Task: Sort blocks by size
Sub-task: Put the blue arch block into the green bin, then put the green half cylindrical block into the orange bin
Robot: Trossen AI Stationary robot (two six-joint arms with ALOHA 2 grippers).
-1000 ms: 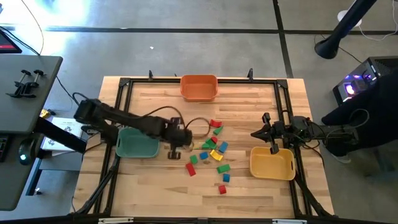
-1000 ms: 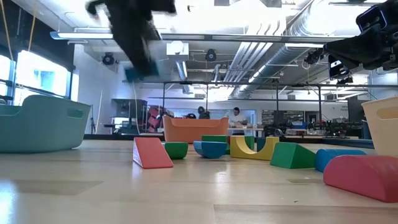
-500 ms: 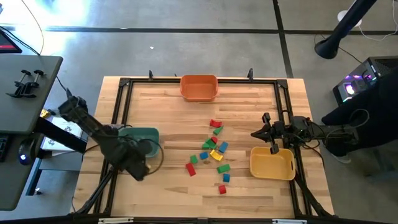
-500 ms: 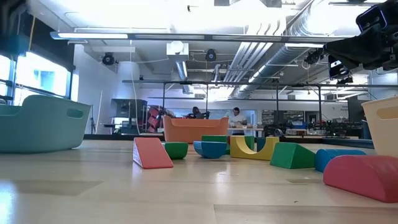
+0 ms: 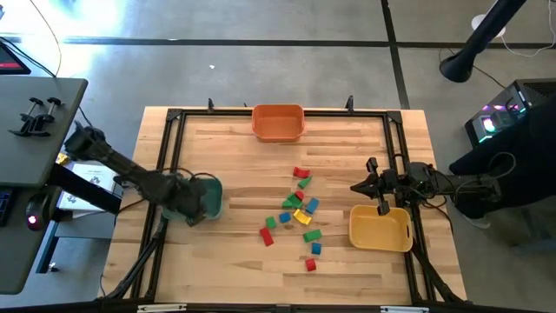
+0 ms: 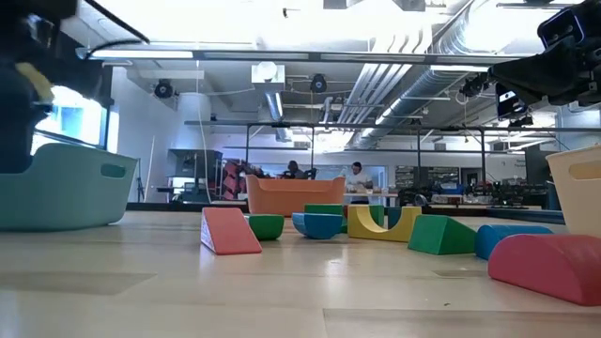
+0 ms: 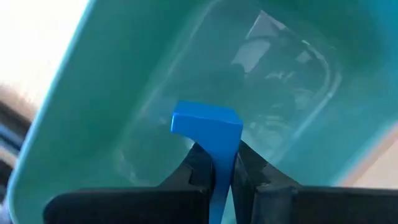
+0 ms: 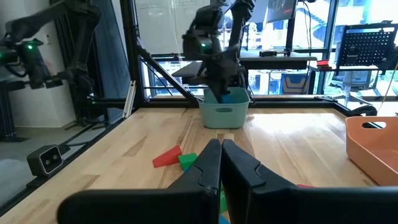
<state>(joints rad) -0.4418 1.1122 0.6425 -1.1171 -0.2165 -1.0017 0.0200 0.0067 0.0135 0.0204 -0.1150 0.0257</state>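
Observation:
My left gripper (image 5: 192,209) is shut on a blue block (image 7: 207,121) and hangs over the teal bin (image 5: 207,193) at the table's left. The wrist view shows the bin's floor (image 7: 267,93) beyond the block. Loose red, green, blue and yellow blocks (image 5: 295,204) lie on the wood in the table's middle. A few more, such as a red one (image 5: 267,235) and a blue one (image 5: 315,249), lie nearer the front. My right gripper (image 5: 354,186) waits shut, level, by the yellow bin (image 5: 380,228). My left gripper pinches the blue block's narrow part (image 7: 221,177) between its two fingers. The block's wider end (image 7: 205,119) sticks out past the fingertips. The fingers point steeply down from above. The block hangs clear over the inside of the teal bin.
An orange bin (image 5: 278,122) stands at the far edge in the middle. A black frame (image 5: 174,122) runs round the tabletop. In the low view a red wedge (image 6: 229,230), a yellow arch (image 6: 385,225) and other blocks lie before the orange bin.
My left gripper has carried the blue block from beside the pile toward the table's left edge. It swung past the teal bin's near side, rolled its wrist and sank until it hung over the bin. It stayed shut on the block.

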